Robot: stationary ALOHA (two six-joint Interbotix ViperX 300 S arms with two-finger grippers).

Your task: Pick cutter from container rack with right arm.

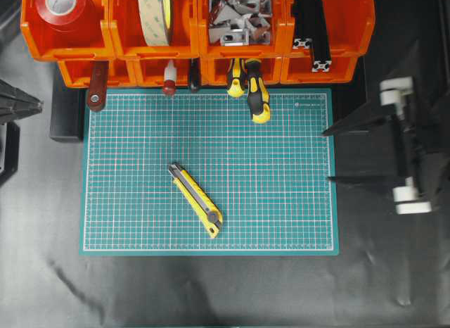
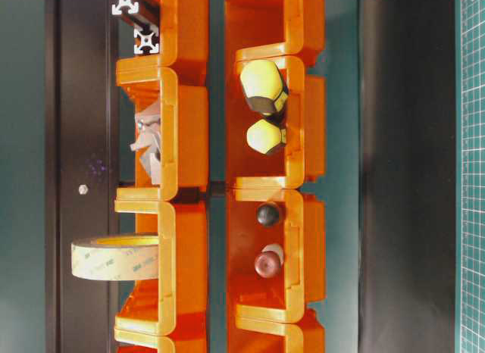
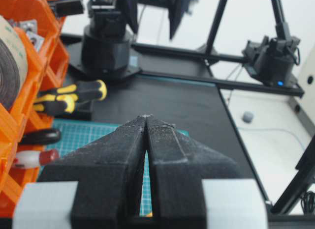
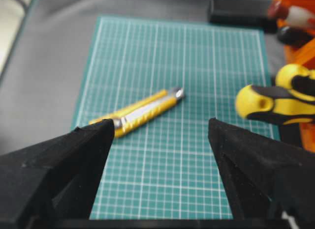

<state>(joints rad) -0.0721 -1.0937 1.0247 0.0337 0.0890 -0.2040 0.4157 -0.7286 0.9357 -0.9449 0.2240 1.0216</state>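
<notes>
Cutter [image 1: 195,199] lies flat and diagonal on the green mat [image 1: 281,201], well clear of the orange rack [image 1: 337,32] along the mat's far edge. I see my right end effector [image 1: 329,155] at the mat's right edge with its 2 fingers wide apart and holding nothing. My left end effector [image 3: 146,118] has its fingers pressed together, also holding nothing. 2 yellow-and-black screwdrivers [image 1: 258,96] poke out of the rack's lower row.

Lighting is even and bright overhead, with soft sheen on the black surface [image 1: 211,293]. The right end effector [image 1: 328,155] is motion-blurred. Wrist views blur near fingers; the screwdriver handles [image 4: 275,99] are out of focus.
</notes>
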